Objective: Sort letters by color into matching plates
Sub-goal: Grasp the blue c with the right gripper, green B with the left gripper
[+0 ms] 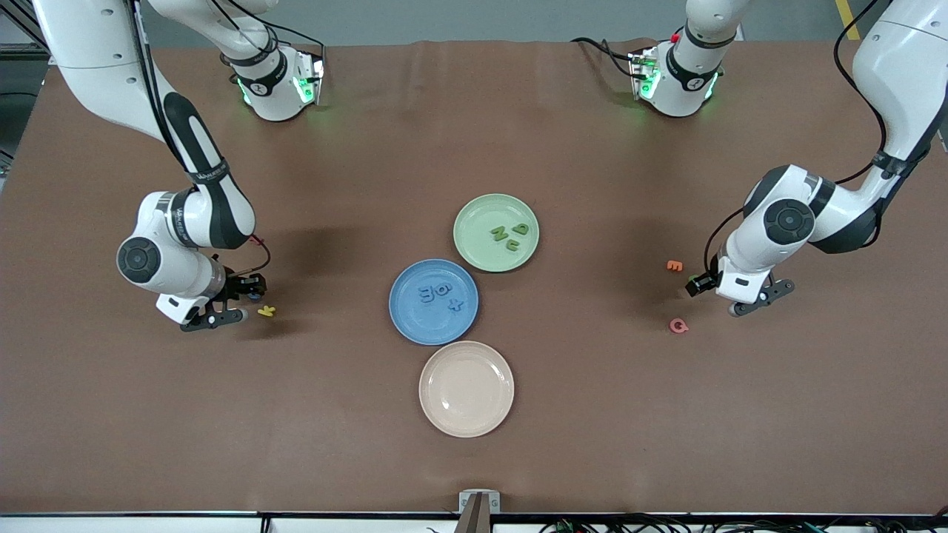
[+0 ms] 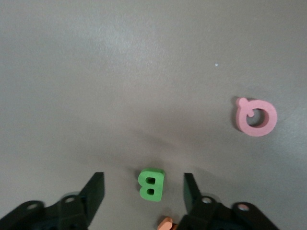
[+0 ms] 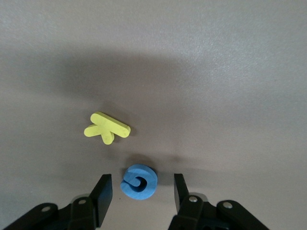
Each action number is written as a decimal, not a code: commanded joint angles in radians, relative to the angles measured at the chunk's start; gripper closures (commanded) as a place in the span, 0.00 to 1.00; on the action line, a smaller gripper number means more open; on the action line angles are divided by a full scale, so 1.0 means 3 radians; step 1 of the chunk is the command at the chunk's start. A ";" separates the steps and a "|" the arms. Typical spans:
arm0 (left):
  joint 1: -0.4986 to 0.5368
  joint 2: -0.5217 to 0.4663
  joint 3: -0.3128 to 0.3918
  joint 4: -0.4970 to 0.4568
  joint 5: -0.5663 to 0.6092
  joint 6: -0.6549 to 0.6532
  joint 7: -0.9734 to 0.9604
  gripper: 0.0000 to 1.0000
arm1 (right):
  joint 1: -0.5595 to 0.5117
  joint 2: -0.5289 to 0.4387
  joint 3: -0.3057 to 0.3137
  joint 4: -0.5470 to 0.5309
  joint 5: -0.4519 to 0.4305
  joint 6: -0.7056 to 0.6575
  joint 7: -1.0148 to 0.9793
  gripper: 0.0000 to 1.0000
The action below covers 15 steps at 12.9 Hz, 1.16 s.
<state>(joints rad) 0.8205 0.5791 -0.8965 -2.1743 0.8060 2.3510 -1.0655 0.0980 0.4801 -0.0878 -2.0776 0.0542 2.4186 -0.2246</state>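
Observation:
My left gripper [image 1: 700, 283] is low over the table at the left arm's end, open, with a green letter B [image 2: 151, 184] lying on the table between its jaws [image 2: 144, 182]. My right gripper [image 1: 248, 289] is low at the right arm's end, open around a blue round letter [image 3: 139, 181], which lies flat between the jaws [image 3: 142, 181]. The blue plate [image 1: 415, 326] at mid-table holds three blue letters [image 1: 431, 294]. The pale green plate [image 1: 474, 215], beside it and farther from the front camera, holds three green letters [image 1: 509, 235].
A beige plate [image 1: 466, 388] sits nearer the front camera than the blue plate. A yellow letter [image 3: 106, 127] lies close to the blue letter. A pink Q [image 2: 256, 117] and an orange letter [image 1: 674, 265] lie near the green B.

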 commanded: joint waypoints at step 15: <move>0.0047 0.0212 0.0063 -0.0069 0.0074 0.0196 -0.0069 0.48 | -0.0076 0.0016 0.0063 -0.0105 -0.0038 0.0109 -0.0029 0.66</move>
<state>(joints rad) 0.8263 0.6391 -0.8805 -2.1854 0.8060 2.3903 -1.0682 0.0979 0.4884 -0.0874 -2.0940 0.0541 2.4349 -0.2254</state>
